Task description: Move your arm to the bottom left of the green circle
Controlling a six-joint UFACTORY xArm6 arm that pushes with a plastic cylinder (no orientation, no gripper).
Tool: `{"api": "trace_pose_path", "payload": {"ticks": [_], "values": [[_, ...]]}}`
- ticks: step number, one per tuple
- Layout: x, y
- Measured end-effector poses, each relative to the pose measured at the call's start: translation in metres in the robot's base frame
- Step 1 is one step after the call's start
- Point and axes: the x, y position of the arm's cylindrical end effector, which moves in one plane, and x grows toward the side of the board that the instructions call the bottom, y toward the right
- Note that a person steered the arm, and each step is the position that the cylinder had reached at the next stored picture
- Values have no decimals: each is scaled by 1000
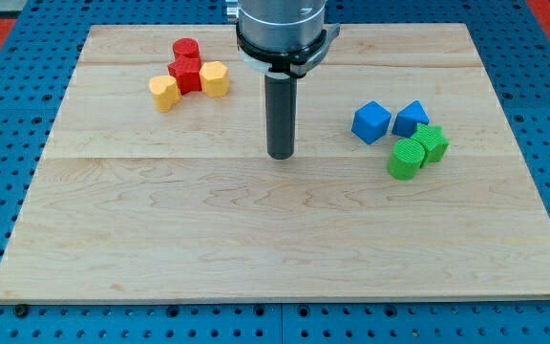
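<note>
The green circle block lies on the wooden board at the view's right, touching a green star-like block to its upper right. My tip rests on the board near the middle, well to the view's left of the green circle and about level with it. It touches no block.
A blue cube and a blue triangle block sit just above the green blocks. At the view's top left are two red blocks and two yellow blocks. The board's edge borders a blue pegboard.
</note>
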Motion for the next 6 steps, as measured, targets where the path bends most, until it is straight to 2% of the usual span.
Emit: {"api": "trace_pose_path", "payload": {"ticks": [3, 4, 5, 6], "values": [[0, -1], [-9, -37], [1, -25], [56, 29]]}}
